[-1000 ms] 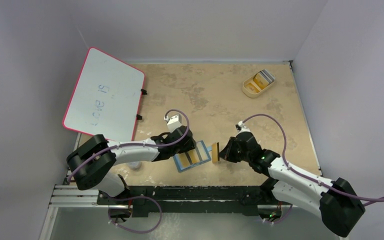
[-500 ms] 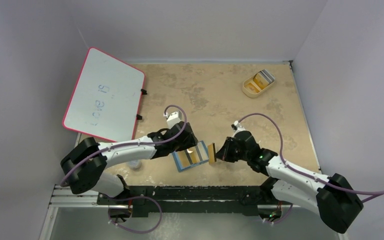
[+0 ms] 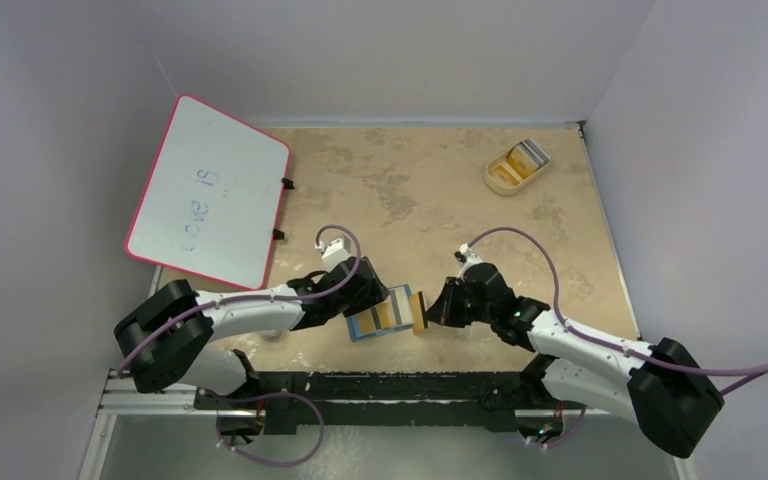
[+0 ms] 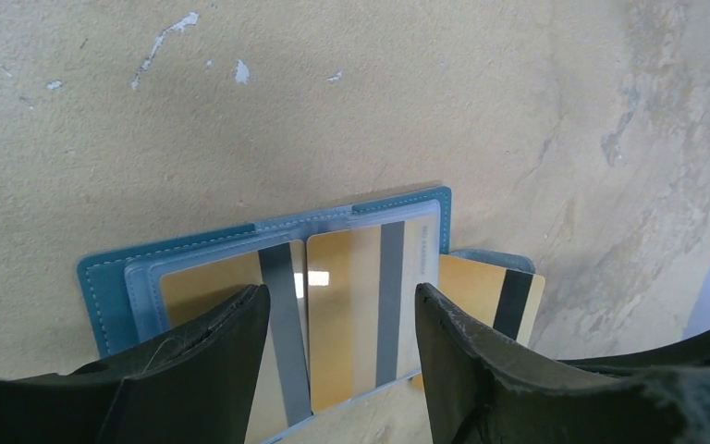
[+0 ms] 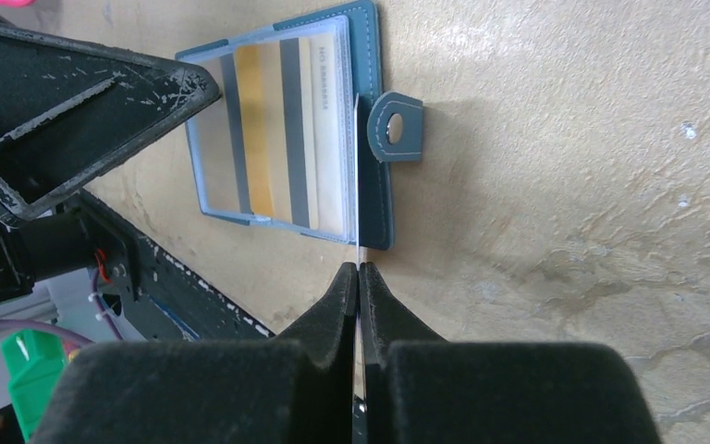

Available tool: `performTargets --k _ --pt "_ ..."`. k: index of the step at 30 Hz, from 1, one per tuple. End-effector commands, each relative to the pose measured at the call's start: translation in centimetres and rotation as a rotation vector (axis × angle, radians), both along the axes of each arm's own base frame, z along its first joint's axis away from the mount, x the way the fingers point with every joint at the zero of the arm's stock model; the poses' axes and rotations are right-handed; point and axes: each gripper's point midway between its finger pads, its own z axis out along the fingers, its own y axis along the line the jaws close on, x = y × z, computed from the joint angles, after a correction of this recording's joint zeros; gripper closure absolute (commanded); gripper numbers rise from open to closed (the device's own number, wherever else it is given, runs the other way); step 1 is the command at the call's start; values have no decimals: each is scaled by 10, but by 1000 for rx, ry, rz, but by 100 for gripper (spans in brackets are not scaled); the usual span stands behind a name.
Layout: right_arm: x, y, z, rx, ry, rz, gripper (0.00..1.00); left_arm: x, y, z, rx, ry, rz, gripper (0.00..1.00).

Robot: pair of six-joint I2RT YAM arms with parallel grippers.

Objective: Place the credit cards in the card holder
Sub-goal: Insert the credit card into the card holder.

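Now inserting: my right gripper point(image 5: 359, 274) clamped on card point(image 4: 476, 291), edge-on at 3 o'clock edge of open holder point(image 4: 102, 296), table's point(image 3: 440, 190) 6 o'clock. Left gripper point(image 4: 337, 305) spread above holder. Tilt card flatter, catch pocket lip, slide toward 9 o'clock; left pins holder.

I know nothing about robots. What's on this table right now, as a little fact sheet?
Left gripper: open, above the card holder
Right gripper: shut on a credit card, at the holder's right edge
Holder: lying open, flat
Pocketed cards: two, in clear sleeves
Tray: far right, more cards inside
Whiteboard: far left
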Motion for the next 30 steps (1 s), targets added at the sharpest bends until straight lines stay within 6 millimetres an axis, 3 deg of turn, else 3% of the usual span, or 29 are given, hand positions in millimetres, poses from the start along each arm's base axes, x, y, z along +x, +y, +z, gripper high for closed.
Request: performTargets --k 1,11,20,25,30 --pt "-1 9 8 36 -17 20 100 4 -16 10 -115 -15 8 41" --pt "2 7 10 21 -32 -1 100 -11 -48 4 -270 46 -35 41" --pt "-1 5 3 19 -12 -7 100 0 -71 40 -378 -17 -70 41" --pt "0 -3 0 -28 -7 -32 100 0 -71 53 -399 -29 -66 41" --pt "11 -21 21 -122 -56 -88 100 1 -44 39 -238 -29 -30 41"
